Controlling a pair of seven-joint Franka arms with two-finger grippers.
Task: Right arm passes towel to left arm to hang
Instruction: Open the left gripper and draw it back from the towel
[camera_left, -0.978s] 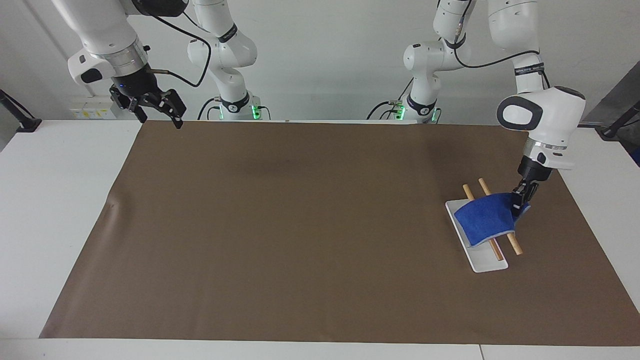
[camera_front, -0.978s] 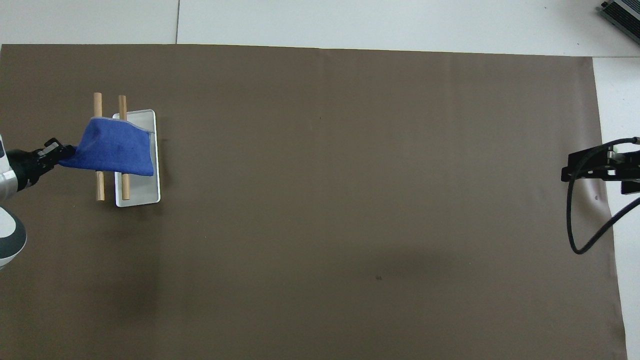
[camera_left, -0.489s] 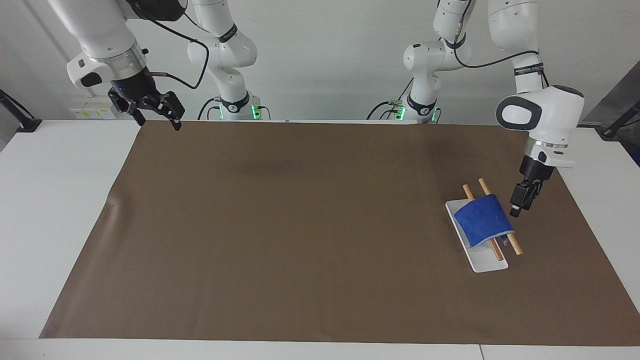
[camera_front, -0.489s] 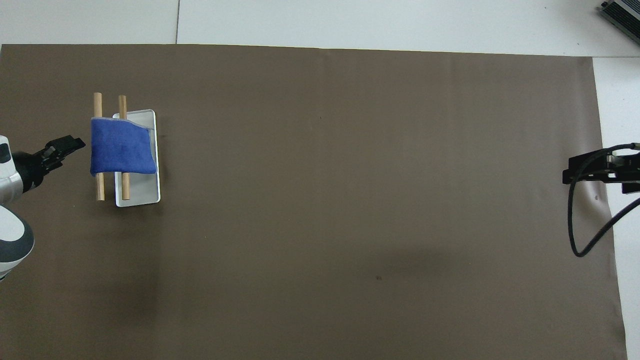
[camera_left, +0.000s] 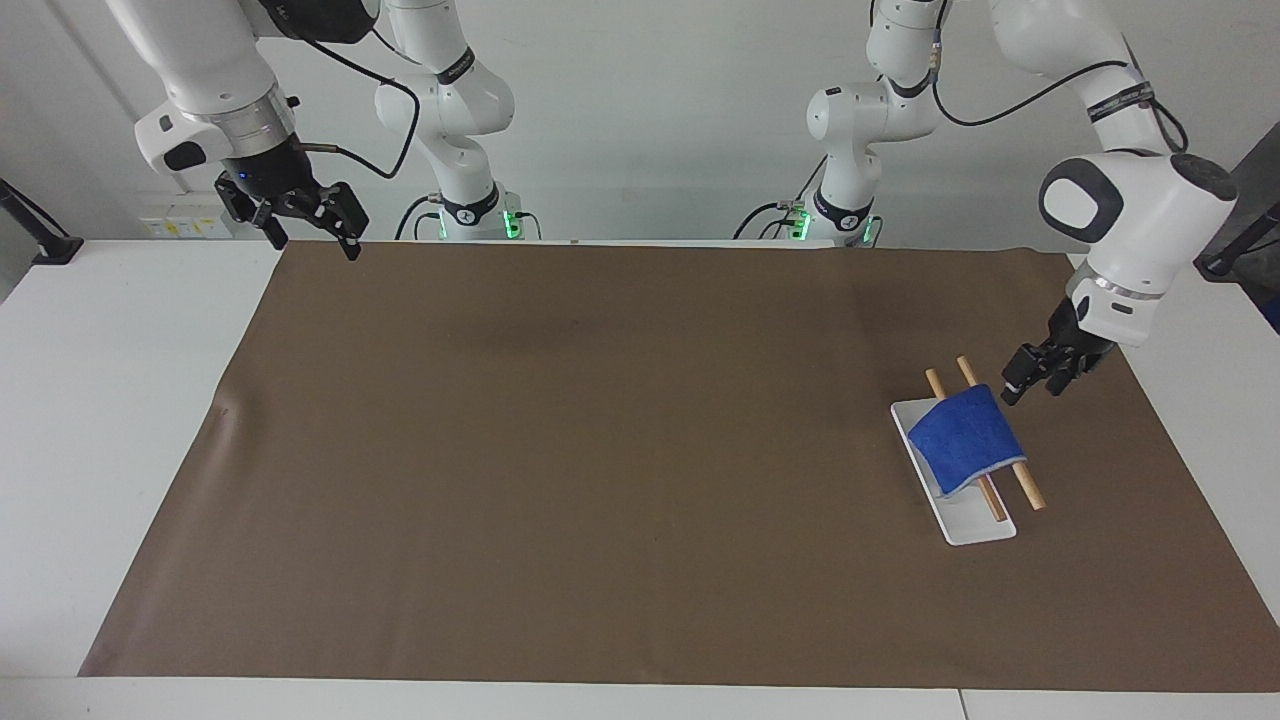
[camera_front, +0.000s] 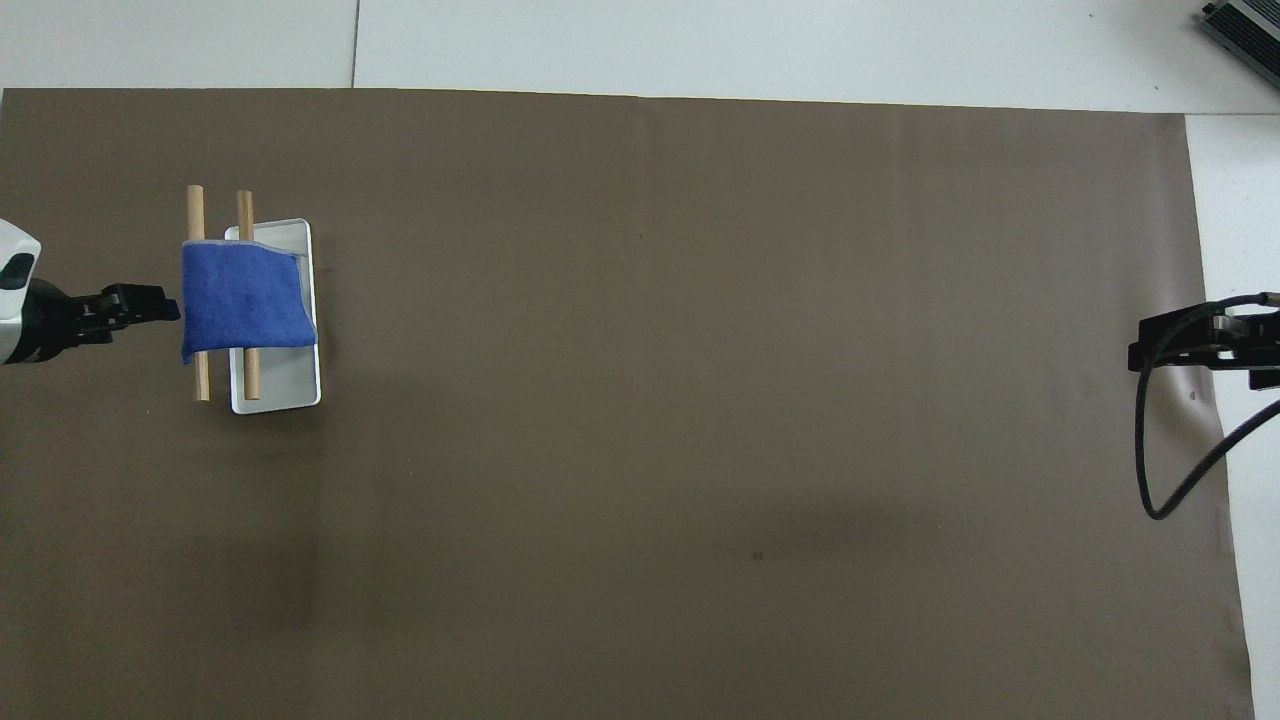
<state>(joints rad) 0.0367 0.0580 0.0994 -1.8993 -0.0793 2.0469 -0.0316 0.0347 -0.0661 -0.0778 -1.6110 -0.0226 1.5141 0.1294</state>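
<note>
The blue towel (camera_left: 965, 440) hangs draped over two wooden rods (camera_left: 1030, 495) of a small rack on a white base (camera_left: 975, 525), toward the left arm's end of the table. It also shows in the overhead view (camera_front: 245, 305) across both rods (camera_front: 195, 210). My left gripper (camera_left: 1030, 390) is open and empty, just beside the towel's edge and apart from it; the overhead view shows it (camera_front: 165, 305) next to the towel. My right gripper (camera_left: 315, 238) is open and empty, raised over the mat's edge at the right arm's end (camera_front: 1140, 352), and waits.
A brown mat (camera_left: 600, 450) covers most of the white table (camera_left: 120, 400). The right arm's loose black cable (camera_front: 1160, 480) hangs over the mat's edge. The rack's white base (camera_front: 275, 385) lies on the mat.
My left gripper let go of the towel's edge and drew back and up from it. The towel settled flat over the two rods. The right gripper barely shifted.
</note>
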